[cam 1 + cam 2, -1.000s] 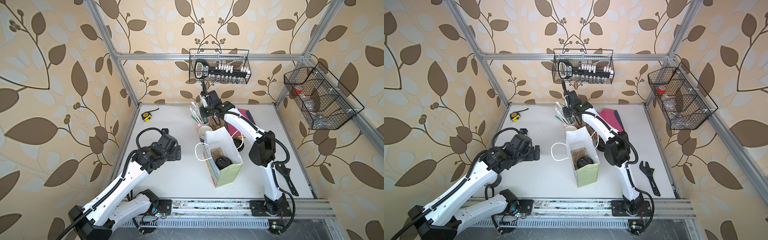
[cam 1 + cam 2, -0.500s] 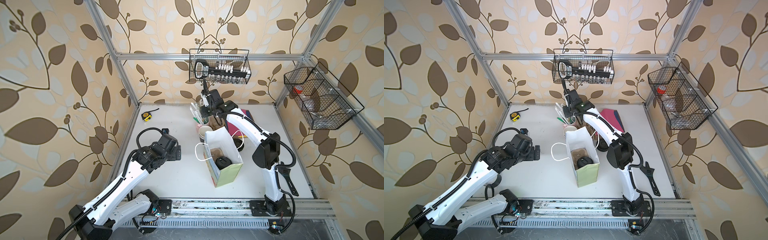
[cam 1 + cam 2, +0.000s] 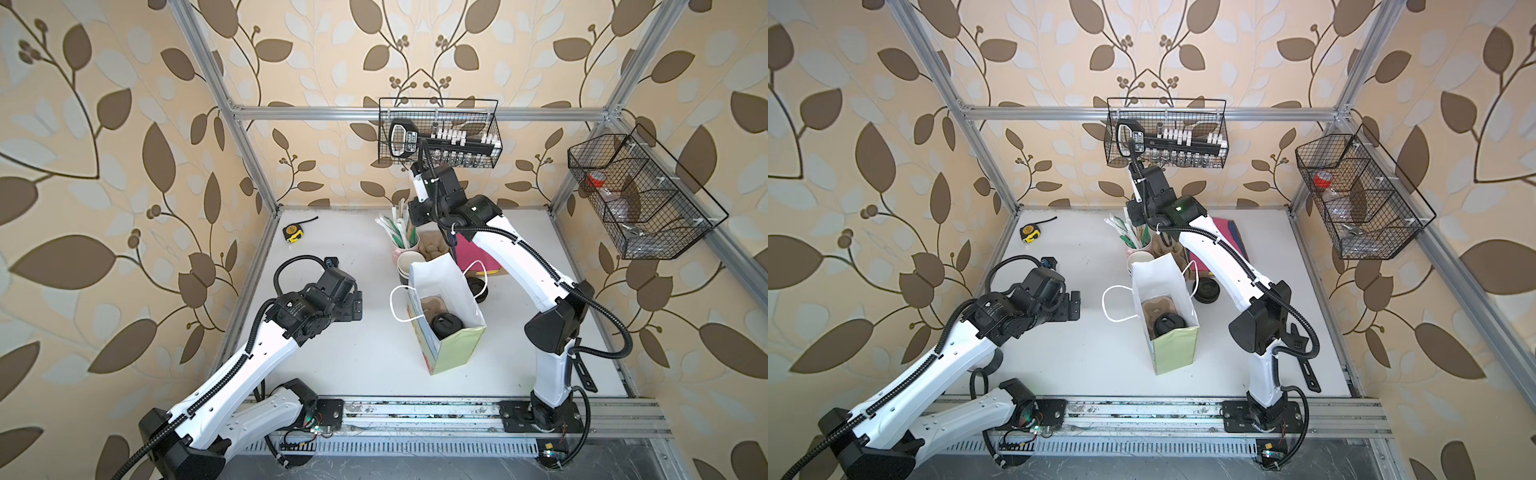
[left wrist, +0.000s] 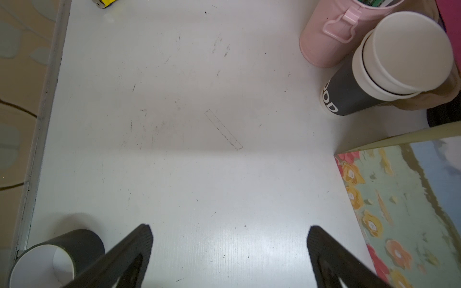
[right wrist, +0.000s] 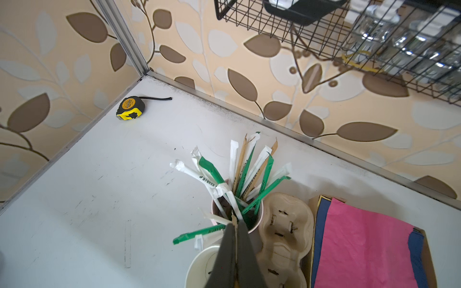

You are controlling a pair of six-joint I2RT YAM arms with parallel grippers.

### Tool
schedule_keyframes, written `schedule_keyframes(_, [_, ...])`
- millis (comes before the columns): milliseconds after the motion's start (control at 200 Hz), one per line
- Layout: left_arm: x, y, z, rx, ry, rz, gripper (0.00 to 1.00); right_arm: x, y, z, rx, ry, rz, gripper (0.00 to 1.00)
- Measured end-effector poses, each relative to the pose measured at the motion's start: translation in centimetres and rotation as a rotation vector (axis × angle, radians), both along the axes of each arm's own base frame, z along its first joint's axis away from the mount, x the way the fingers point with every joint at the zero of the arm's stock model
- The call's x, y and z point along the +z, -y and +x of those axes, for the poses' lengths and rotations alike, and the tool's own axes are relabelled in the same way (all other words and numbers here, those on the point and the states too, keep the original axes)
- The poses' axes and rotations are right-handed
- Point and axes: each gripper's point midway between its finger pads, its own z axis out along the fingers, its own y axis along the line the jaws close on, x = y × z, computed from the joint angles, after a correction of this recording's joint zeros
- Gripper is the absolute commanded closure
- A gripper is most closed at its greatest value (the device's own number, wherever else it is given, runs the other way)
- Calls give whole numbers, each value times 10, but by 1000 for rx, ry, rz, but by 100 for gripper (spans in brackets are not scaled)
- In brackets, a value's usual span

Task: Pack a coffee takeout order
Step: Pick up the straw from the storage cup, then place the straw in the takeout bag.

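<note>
A floral paper bag (image 3: 457, 349) (image 3: 1175, 353) stands upright about mid-desk, its open mouth up and its long axis running from the back edge toward the front edge, slightly skewed. Inside lies the brown carrier (image 3: 430, 302) (image 3: 1154, 306), its long axis along the bag's. The lidded cup (image 3: 445, 324) (image 3: 1169, 324) stands upright in the pocket nearer the front edge, black dome up, and the pocket toward the back is bare. The pink napkin (image 3: 478, 253) (image 5: 361, 244) lies flat near the back edge, right of middle, in a cardboard box (image 5: 315, 202), slightly askew over navy napkins (image 5: 321, 224). Just beside the box are a spare carrier stack (image 5: 284, 229) and a pink pot of wrapped straws (image 5: 239, 184); the green wrappers carry white print too small to read. The stacked lidless cups (image 4: 389, 64) show white letters "OOD" on the dark wall, the rest of the word turned away. The right gripper (image 5: 234, 222) has its jaws pressed together over the straw pot; a brown sliver shows at the tips, and I cannot tell whether it is held. The left gripper (image 4: 229, 229) hovers over bare desk (image 4: 199, 124) toward the left edge, jaws spread wide with nothing between.
</note>
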Motion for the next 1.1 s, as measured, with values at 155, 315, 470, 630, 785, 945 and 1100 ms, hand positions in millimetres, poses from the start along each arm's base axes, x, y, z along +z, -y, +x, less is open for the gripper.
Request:
schedule_keyframes(155, [0,0,0,-4,-1,3,1,14,2,-20,-4,18,-20,100])
schedule_keyframes(315, [-1,0,0,-7,-4,8,1,51,5,-61,6,87,-9,100])
schedule_keyframes(470, [-1,0,0,-7,-5,9,1,104,23,-117,27,196,69,100])
schedule_keyframes(630, [-1,0,0,-8,-5,9,1,148,56,-170,41,273,183,100])
schedule_keyframes(785, [-1,0,0,-7,-5,9,1,136,70,-198,42,270,198,100])
schedule_keyframes(945, [-1,0,0,-8,-5,9,1,88,76,-211,43,193,166,100])
schedule_keyframes(1100, [-1,0,0,-8,-5,9,1,50,78,-222,45,136,157,100])
